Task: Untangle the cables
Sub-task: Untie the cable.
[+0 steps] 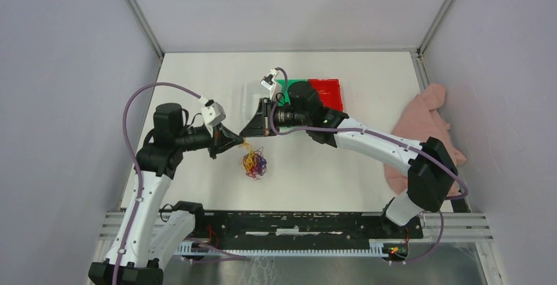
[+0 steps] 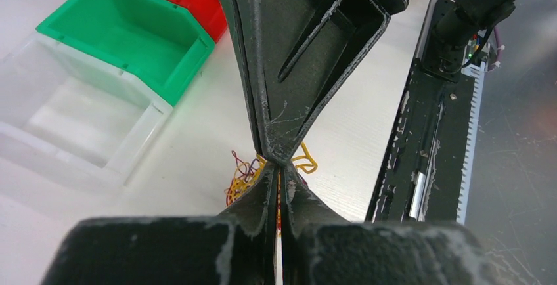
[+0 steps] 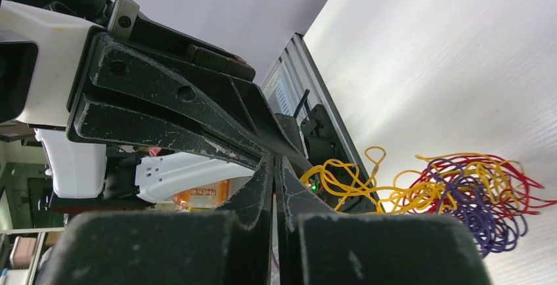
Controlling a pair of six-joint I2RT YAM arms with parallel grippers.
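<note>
Currently: left claw [image 1: 238, 142] and right claw [image 1: 246, 134] pressed together, tip to tip, apparently both pinching one yellow strand [image 3: 341, 173]. Tangle of cables [image 1: 255, 164] hanging just below, equally near either arm.

The thin cables [image 3: 473, 190] look smooth and plastic-coated — the pale table [image 1: 328, 167] is matt and faintly grained, the green bin [image 2: 131, 42] glossy plastic, the pink cloth [image 1: 427, 117] soft, rumpled.

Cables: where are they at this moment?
In the top view the cables form one tangle hanging above the table, left of centre, just nearer than where the left gripper and right gripper meet.
</note>
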